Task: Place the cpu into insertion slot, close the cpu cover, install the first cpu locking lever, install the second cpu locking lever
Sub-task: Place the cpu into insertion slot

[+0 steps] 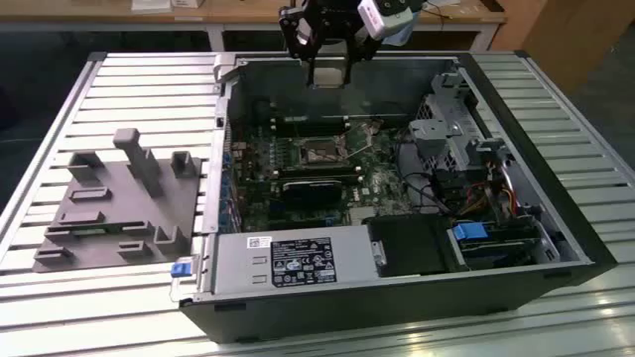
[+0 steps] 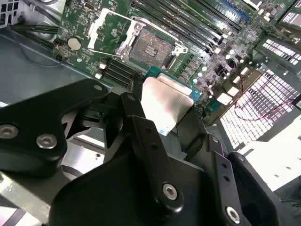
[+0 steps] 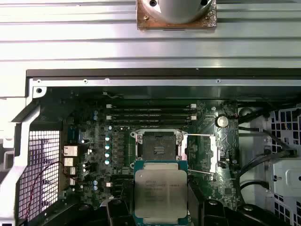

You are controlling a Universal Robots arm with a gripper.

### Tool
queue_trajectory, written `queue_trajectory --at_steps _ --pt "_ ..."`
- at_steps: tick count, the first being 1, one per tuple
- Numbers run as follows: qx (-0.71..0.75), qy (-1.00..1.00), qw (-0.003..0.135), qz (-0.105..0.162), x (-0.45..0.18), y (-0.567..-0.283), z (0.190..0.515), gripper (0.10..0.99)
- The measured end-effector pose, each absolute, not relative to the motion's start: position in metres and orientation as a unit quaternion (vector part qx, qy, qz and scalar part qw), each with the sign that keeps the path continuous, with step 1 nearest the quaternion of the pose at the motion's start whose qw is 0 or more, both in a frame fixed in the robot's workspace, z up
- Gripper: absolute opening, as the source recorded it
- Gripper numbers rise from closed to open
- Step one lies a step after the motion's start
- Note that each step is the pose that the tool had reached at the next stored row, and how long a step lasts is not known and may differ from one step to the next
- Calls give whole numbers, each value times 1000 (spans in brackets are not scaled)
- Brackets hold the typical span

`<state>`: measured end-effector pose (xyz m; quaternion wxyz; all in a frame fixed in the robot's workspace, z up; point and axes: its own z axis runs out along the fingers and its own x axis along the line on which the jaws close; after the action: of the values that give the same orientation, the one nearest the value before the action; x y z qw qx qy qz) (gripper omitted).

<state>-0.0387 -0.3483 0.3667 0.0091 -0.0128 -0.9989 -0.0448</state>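
The pincer [image 2: 165, 109] grips the cpu [image 3: 161, 193] near the open slot [image 3: 159, 146]; a tilted descent could damage that slot

I see the chip [image 3: 161, 188], a flat square with a pale silvery top and a green edge, gripped in the claw [image 3: 161, 212] above the board, just short of the socket [image 3: 159, 147]. The socket lies open, its dark centre bare inside a silvery rim. The cover [image 3: 201, 153], a thin metal frame, is swung back beside it.
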Motion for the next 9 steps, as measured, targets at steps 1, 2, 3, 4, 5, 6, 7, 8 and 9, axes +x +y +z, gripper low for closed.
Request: queue_trajectory --at_steps 1,2,3,4,5,6,7,8,9 --pt "-13 -999 9 -45 -39 -348 367 537" --pt "-13 -999 9 -45 -39 -348 367 537" --pt "-13 -999 9 -45 -39 -348 367 537" --pt "-13 -999 9 -45 -39 -348 367 537" --pt "-13 -999 9 -45 -39 -348 367 537" --pt "-13 -999 9 -45 -39 -348 367 537" --pt "-13 -999 9 -45 -39 -348 367 537" --pt "-13 -999 9 -45 -39 -348 366 537" --pt "-13 -999 9 -45 -39 -348 366 537"
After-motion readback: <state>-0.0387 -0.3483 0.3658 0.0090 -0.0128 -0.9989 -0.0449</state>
